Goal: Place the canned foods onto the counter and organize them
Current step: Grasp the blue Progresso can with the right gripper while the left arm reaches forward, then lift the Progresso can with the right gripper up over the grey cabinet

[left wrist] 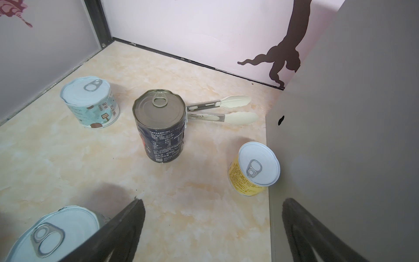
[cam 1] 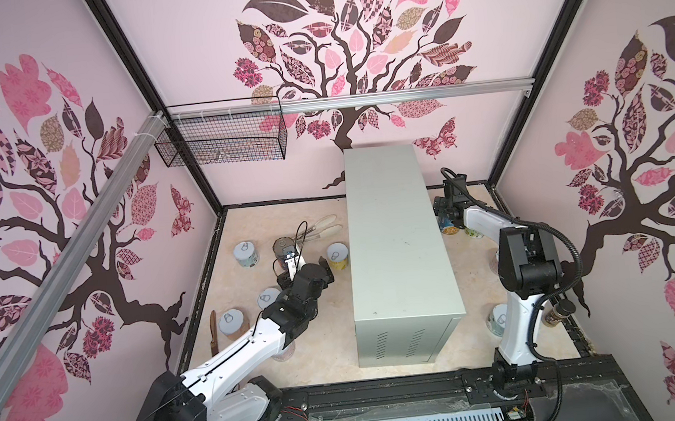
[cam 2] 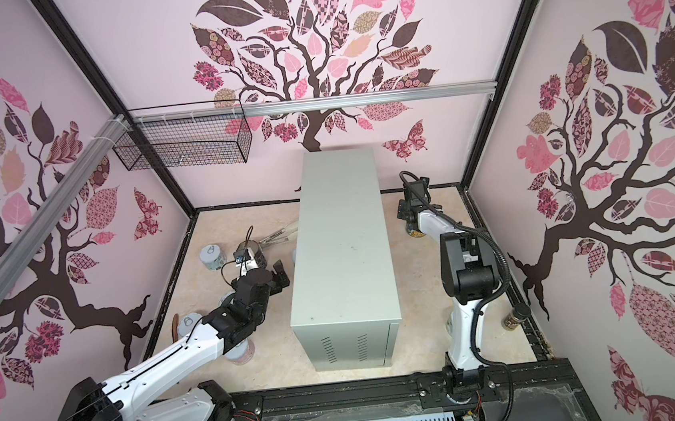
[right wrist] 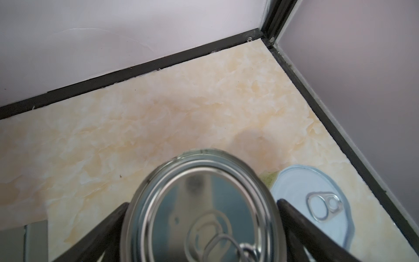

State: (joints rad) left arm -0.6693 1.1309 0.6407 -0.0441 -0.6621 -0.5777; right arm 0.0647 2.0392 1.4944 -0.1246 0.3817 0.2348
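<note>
Tall navy-label tin (left wrist: 162, 127) upright, tongs (left wrist: 217, 111) just behind it; left gripper (left wrist: 213, 202) spread, empty; right gripper (right wrist: 203, 202) spread, straddling shiny-lidded tin (right wrist: 199, 226).

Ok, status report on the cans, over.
Left jaws open, empty. Right jaws open around a tall can. Counter bare. Tongs beside the dark can.

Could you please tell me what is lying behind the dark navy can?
Metal tongs with cream tips lie behind the dark navy can; their hinge end is hidden by it.
</note>
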